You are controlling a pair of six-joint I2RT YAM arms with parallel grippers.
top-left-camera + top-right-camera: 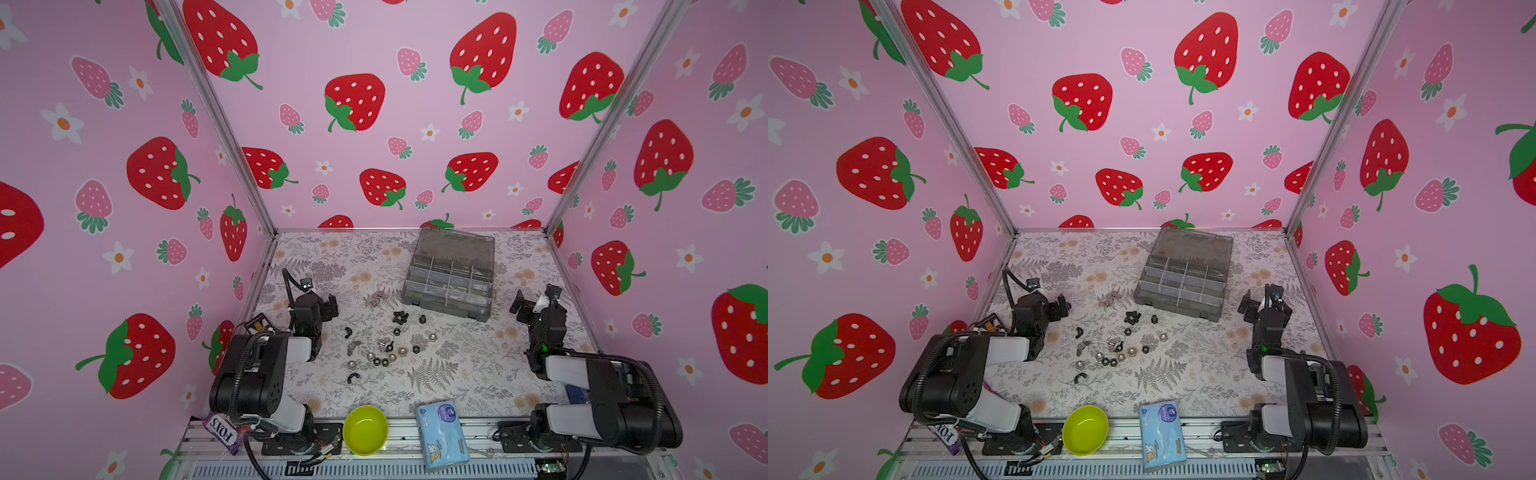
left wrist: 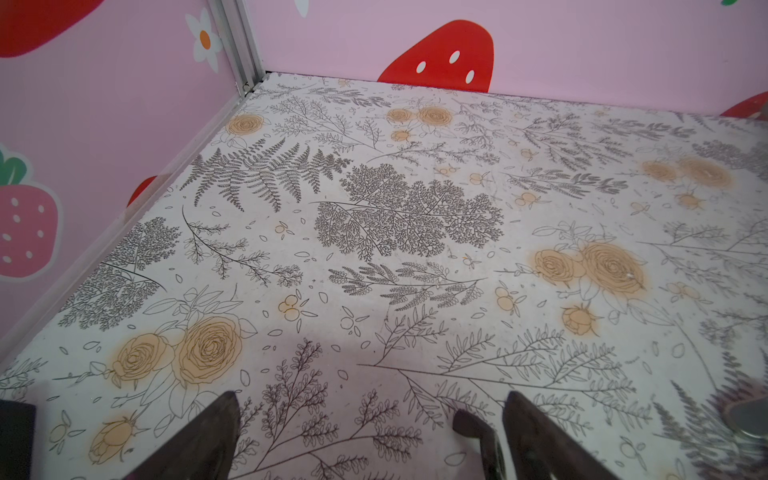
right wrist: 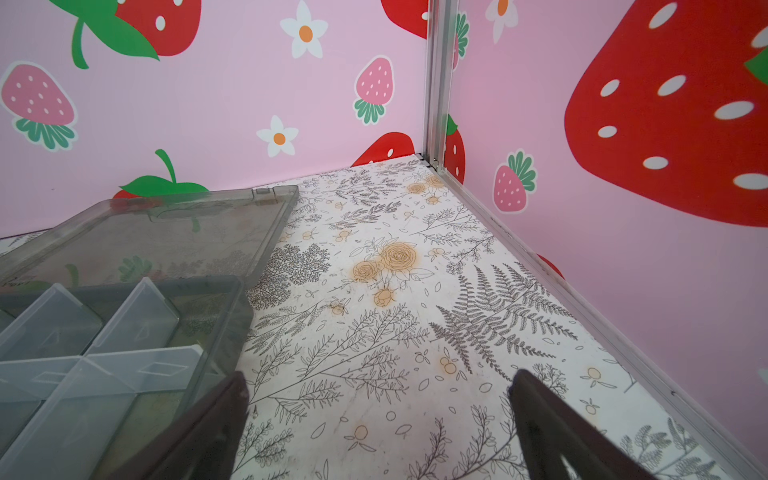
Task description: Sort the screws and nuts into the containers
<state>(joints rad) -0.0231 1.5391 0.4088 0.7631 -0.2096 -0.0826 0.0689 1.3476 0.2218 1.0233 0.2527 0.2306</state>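
metal screws and nuts lie between wide, empty left gripper and right gripper.

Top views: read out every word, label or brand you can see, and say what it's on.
"FOXS", upside down, on the purple candy packet.
Blue tissue pack: there is print and a round logo, but both are too small to read.
Small dark card: markings too blurred to read.
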